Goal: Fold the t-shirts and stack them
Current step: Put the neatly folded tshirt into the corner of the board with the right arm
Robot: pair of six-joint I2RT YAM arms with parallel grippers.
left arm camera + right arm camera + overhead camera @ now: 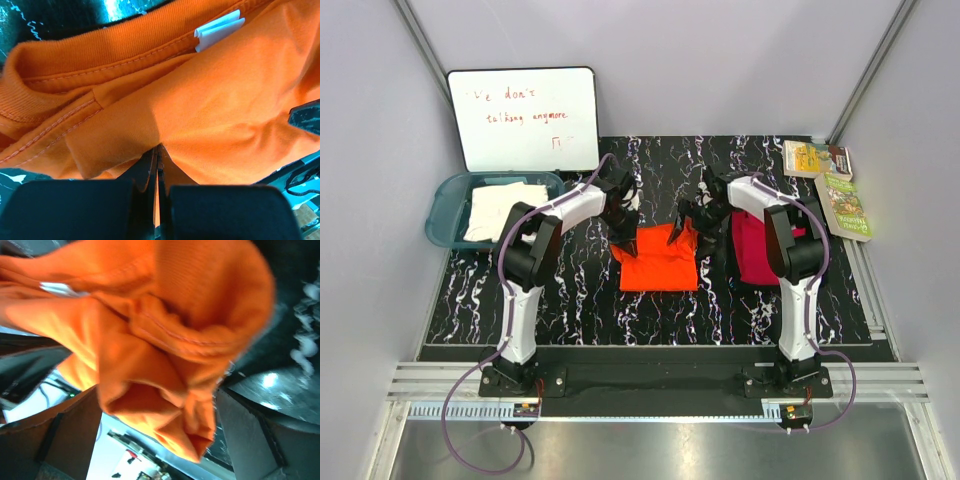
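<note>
The orange t-shirt (658,262) lies partly folded in the middle of the black marbled mat, its far edge lifted. My left gripper (623,222) is shut on a pinch of its fabric near the collar (159,150), where a white label (217,29) shows. My right gripper (692,225) is at the shirt's far right corner. Its jaws stand wide open, with a bunched orange fold (150,340) hanging loose between the fingers (245,430). The magenta-pink t-shirt (752,250) lies folded on the right under the right arm. The cream-white t-shirt (500,208) rests in the tub.
A teal tub (445,200) sits at the left rear beside the mat. A whiteboard (525,118) leans on the back wall. Colourful booklets (845,205) lie at the right rear edge. Both arm bases stand on the near rail.
</note>
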